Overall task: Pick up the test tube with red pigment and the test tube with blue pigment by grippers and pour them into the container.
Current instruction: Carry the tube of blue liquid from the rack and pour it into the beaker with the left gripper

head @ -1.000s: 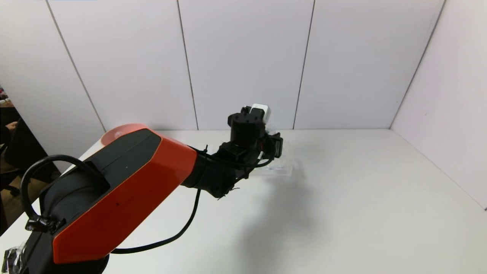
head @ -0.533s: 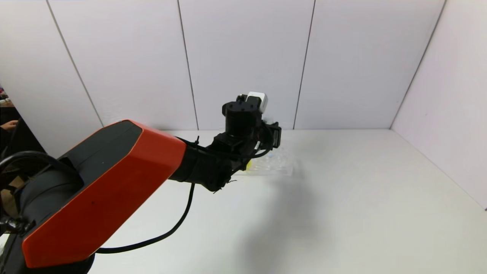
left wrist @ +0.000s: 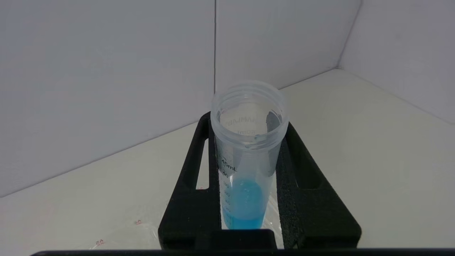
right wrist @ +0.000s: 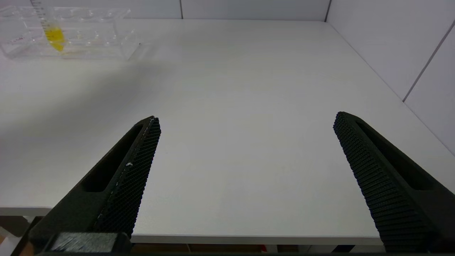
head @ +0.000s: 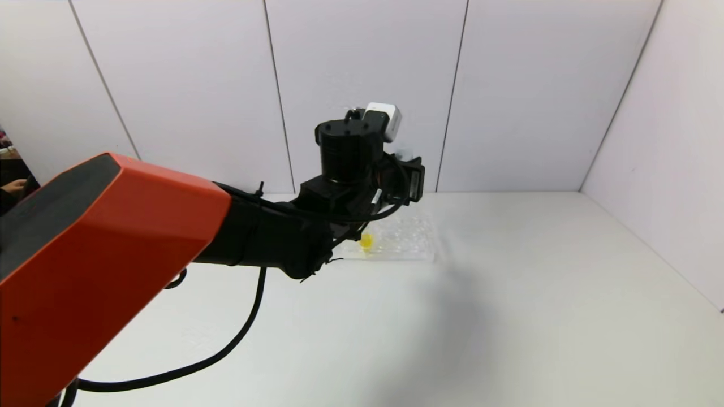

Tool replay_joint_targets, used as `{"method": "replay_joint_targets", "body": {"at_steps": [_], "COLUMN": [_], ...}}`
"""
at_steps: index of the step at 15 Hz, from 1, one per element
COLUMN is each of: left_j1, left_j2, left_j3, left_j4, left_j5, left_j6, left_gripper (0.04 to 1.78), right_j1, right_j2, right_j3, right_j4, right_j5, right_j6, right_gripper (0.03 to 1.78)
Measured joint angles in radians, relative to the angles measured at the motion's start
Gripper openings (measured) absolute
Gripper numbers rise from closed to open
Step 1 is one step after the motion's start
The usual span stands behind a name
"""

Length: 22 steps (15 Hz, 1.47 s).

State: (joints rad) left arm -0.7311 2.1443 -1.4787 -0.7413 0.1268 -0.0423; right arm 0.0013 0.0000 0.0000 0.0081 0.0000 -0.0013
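Note:
The test tube with blue pigment (left wrist: 245,199) is a clear graduated tube with blue liquid at its bottom, upright between my left gripper's fingers (left wrist: 185,199). My left gripper (left wrist: 247,122) is shut on it and holds it raised above the clear tube rack (head: 404,240); in the head view this gripper (head: 404,181) is mostly hidden behind its own wrist. My right gripper (right wrist: 247,117) is open and empty, low over the table's near edge. The test tube with red pigment and the container are out of view.
A tube with yellow liquid (head: 366,241) stands in the rack, also seen in the right wrist view (right wrist: 53,35) near the rack's (right wrist: 89,39) middle. The white table (head: 537,316) is walled at the back and right. My left arm's orange link (head: 102,237) fills the left foreground.
My left arm has risen with the blue tube, lifting clear of the rack. The rack and yellow tube, partly hidden behind the wrist before, now show more.

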Motion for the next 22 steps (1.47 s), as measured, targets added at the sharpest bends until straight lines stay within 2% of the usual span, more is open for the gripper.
{"method": "replay_joint_targets", "body": {"at_steps": [3, 7, 17, 22], "left_j1": [-0.001, 0.007, 0.060, 0.118], "left_j2": [-0.066, -0.163, -0.276, -0.319], "left_j3": [0.050, 0.100, 0.153, 0.161], "left_j4": [-0.003, 0.015, 0.058, 0.185], "left_j5": [0.004, 0.054, 0.048, 0.040], "left_j6": [0.011, 0.041, 0.057, 0.057], "left_gripper": [0.46, 0.46, 0.46, 0.46], "right_j1": [0.000, 0.000, 0.000, 0.000], "right_j2": [0.000, 0.000, 0.000, 0.000], "right_j3": [0.000, 0.000, 0.000, 0.000], "right_j4": [0.000, 0.000, 0.000, 0.000], "right_j5": [0.000, 0.000, 0.000, 0.000], "right_j6": [0.000, 0.000, 0.000, 0.000], "right_gripper": [1.77, 1.77, 1.77, 1.78]}}
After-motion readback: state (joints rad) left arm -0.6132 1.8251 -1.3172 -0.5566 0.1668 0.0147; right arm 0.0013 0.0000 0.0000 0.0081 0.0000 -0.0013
